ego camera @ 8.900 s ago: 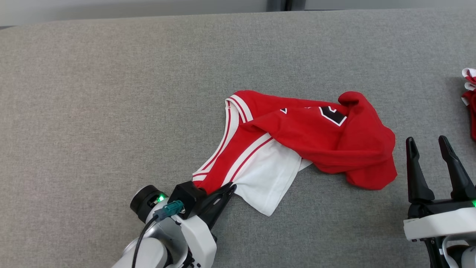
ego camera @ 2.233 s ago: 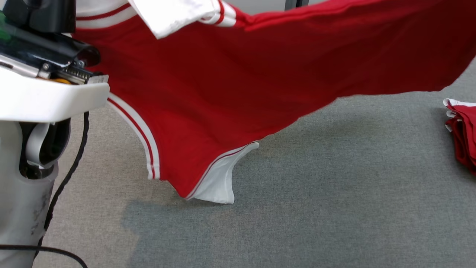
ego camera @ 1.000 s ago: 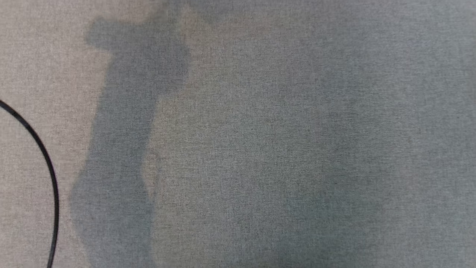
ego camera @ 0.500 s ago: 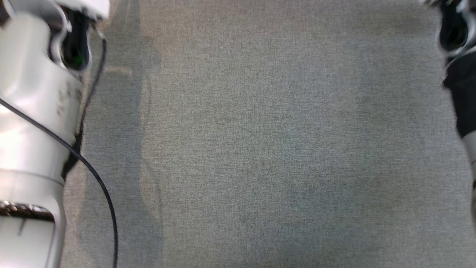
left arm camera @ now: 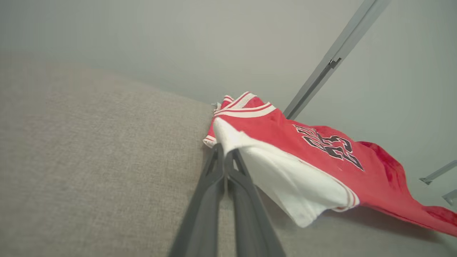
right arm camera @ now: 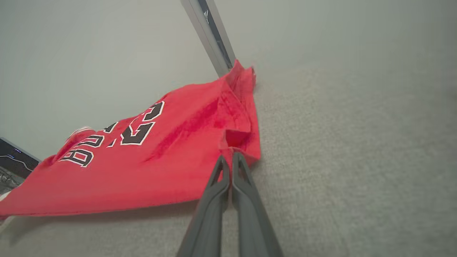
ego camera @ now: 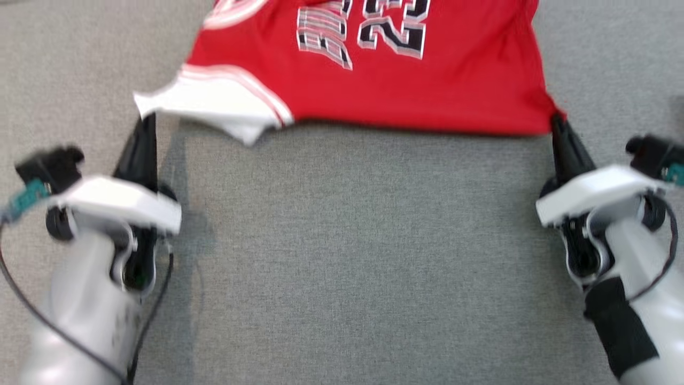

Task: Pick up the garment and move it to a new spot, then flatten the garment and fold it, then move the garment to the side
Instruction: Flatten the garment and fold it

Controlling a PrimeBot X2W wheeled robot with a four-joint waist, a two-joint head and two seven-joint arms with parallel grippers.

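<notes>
Grey woven fabric covers the bench [ego camera: 342, 256], which runs back to a pale wall [left arm camera: 160, 39]. Over the bench's far half a red basketball jersey [ego camera: 427, 91] is stretched wide with its printed side up. Its near edge is pulled taut between the two arms and held just off the fabric, with a shadow under it. The far end reaches toward the bench's far edge.

The left gripper [ego camera: 144, 120] is clenched on the jersey's near left corner, its dark fingers pressed together under a white sleeve edged with red stripes. The right gripper [ego camera: 556, 123] is pinched tight on the near right corner, which is plain red. Both point toward the far edge and sit well apart.

A black, white-edged number 23 [ego camera: 393, 27] sits beside black lettering [ego camera: 320, 37] too blurred to read.
</notes>
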